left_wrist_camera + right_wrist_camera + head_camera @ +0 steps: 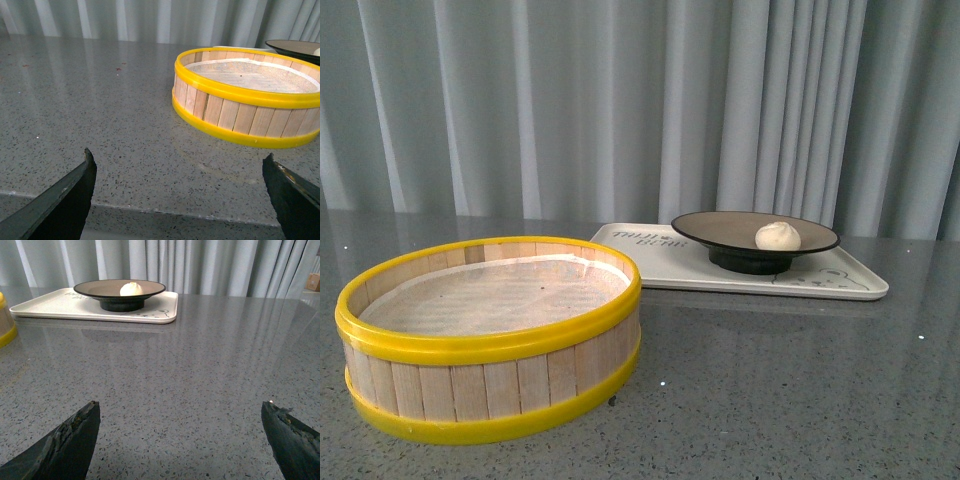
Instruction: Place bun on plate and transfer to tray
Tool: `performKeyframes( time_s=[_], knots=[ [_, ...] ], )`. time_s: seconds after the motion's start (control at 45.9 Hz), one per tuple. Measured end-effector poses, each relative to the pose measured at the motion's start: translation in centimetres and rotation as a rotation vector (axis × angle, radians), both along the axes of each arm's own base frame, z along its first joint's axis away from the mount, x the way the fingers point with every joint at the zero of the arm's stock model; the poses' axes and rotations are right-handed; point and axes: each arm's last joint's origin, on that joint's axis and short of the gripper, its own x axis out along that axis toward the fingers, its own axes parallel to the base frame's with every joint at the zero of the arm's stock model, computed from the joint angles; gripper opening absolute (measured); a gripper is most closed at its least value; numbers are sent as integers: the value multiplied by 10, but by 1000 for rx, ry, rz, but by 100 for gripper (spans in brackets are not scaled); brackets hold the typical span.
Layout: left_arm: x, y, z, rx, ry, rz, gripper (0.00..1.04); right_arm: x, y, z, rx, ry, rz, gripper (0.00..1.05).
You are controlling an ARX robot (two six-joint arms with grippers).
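Note:
The cream-white bun (778, 236) lies in the black-rimmed plate (720, 230). The plate stands on the off-white tray (850, 280) at the back right of the table. In the right wrist view the bun (131, 289), the plate (95, 288) and the tray (50, 305) show far ahead. My right gripper (180, 412) is open and empty, low over bare table well short of the tray. My left gripper (179, 165) is open and empty at the table's near edge, short of the steamer basket. Neither arm shows in the front view.
A round wooden steamer basket (490, 335) with yellow rims stands at the front left, empty, lined with white cloth; it also shows in the left wrist view (240, 107). Grey speckled tabletop (800, 390) lies around. Grey curtains hang behind.

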Motion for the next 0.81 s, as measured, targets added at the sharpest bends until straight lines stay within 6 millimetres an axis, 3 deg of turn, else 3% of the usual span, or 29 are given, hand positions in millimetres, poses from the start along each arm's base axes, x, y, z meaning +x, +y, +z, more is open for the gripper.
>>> performKeyframes(
  time_s=[0.806],
  knots=[
    [0,0,0,0,0,0,98,0,0,0,0,0,0,96]
  ],
)
